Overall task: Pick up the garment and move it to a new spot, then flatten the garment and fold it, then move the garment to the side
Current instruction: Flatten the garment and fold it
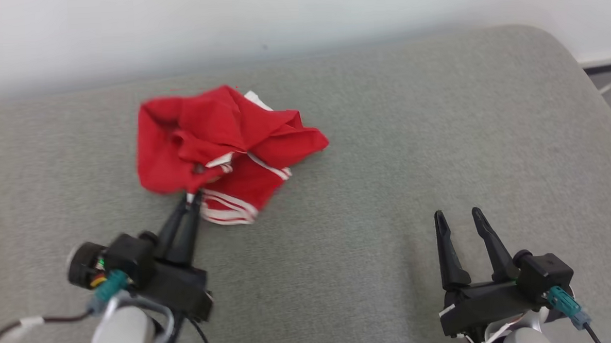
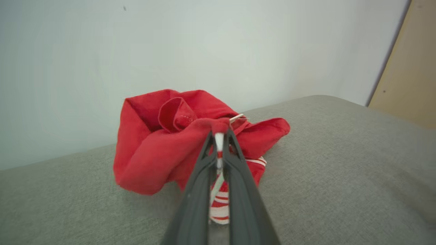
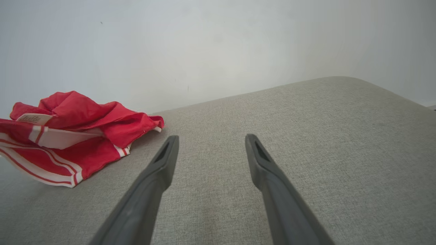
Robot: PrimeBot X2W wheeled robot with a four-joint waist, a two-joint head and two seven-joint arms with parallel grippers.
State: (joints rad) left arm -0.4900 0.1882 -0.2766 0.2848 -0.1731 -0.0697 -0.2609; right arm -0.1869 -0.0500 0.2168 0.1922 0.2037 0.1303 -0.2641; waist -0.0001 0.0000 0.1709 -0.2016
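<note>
- The two fingers of the left gripper [image 1: 193, 197] are pressed together on a small pinch of cloth. In the left wrist view a bit of the white-striped hem is sandwiched right between them [image 2: 219, 136], so that's a grip and not just a touch.
- What it's got is the garment [image 1: 221, 139], red with white stripes and crumpled into a heap. It sits on the left half of the grey cushion [image 1: 387, 163], toward the cushion's back edge.
- The pinch is on the side of the heap facing the cushion's front edge, raised clear of the cushion.
- The right gripper [image 1: 458, 214] has its fingers spread wide with nothing between them. It hangs over the right front part of the cushion, well apart from the heap.
- Pretty sure this is step one, the pick-up. The grab is made, but most of the heap looks like it's resting on the cushion, so I'd call the lift not yet done.
- Next it needs a steady raise until the cloth hangs free, then a carry toward the bare middle of the cushion.
- It's a thin pinch on a hem, so a quick yank could slip it. The right one will be needed for the flattening.
</note>
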